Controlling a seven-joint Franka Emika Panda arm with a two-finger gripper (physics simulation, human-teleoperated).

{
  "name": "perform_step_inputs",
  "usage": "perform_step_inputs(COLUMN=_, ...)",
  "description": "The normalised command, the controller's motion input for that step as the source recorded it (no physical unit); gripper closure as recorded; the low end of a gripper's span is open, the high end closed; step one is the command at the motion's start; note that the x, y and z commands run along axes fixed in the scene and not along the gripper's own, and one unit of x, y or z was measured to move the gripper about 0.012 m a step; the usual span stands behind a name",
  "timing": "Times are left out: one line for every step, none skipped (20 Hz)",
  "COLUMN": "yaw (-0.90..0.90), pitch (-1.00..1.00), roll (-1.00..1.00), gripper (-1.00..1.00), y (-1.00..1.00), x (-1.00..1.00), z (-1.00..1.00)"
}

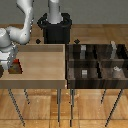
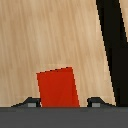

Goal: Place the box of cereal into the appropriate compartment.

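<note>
Down at the exterior view's left edge, the gripper (image 1: 11, 64) sits low inside the light-wood tray (image 1: 45, 62), right over the box of cereal (image 1: 17, 67), which shows there as a small dark red patch on the tray floor near that side wall. From the wrist view the box (image 2: 58, 88) is a plain red rectangle, slightly tilted, lying on pale wood between the two fingertips (image 2: 31, 103); the tips stand just outside its lower corners, and whether they press on it or only flank it I cannot tell at this resolution. One tray, then, and it holds that single box.

To the exterior view's right stands one dark bin (image 1: 95, 67), touching or nearly touching the tray, split into four cells. The compartment (image 1: 84, 73) nearest the tray on the front row holds one small grey block (image 1: 84, 73); the front cell beside it holds a pale, rounded object; the two rear cells each show pale upright pieces, perhaps one or two apiece. Both containers rest on thin metal legs over a wooden floor.
</note>
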Motion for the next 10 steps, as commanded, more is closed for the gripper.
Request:
perform_step_inputs(yaw=0.0, pitch=0.0, roll=0.0, gripper=1.0, y=0.0, x=0.0, z=0.0)
perform_step_inputs(yaw=0.0, pitch=0.0, roll=0.0, gripper=1.0, y=0.0, x=0.0, z=0.0)
perform_step_inputs(yaw=0.0, pitch=0.0, roll=0.0, gripper=1.0, y=0.0, x=0.0, z=0.0)
perform_step_inputs(yaw=0.0, pitch=0.0, roll=0.0, gripper=1.0, y=0.0, x=0.0, z=0.0)
perform_step_inputs(yaw=0.0, pitch=0.0, roll=0.0, gripper=1.0, y=0.0, x=0.0, z=1.0)
perform_step_inputs(yaw=0.0, pitch=0.0, roll=0.0, gripper=1.0, y=0.0, x=0.0, z=0.0)
perform_step_inputs(yaw=0.0, pitch=0.0, roll=0.0, gripper=1.0, y=0.0, x=0.0, z=0.0)
perform_step_inputs(yaw=0.0, pitch=0.0, roll=0.0, gripper=1.0, y=0.0, x=0.0, z=1.0)
perform_step_inputs(yaw=0.0, pitch=0.0, roll=0.0, gripper=1.0, y=0.0, x=0.0, z=1.0)
perform_step_inputs(yaw=0.0, pitch=0.0, roll=0.0, gripper=1.0, y=0.0, x=0.0, z=1.0)
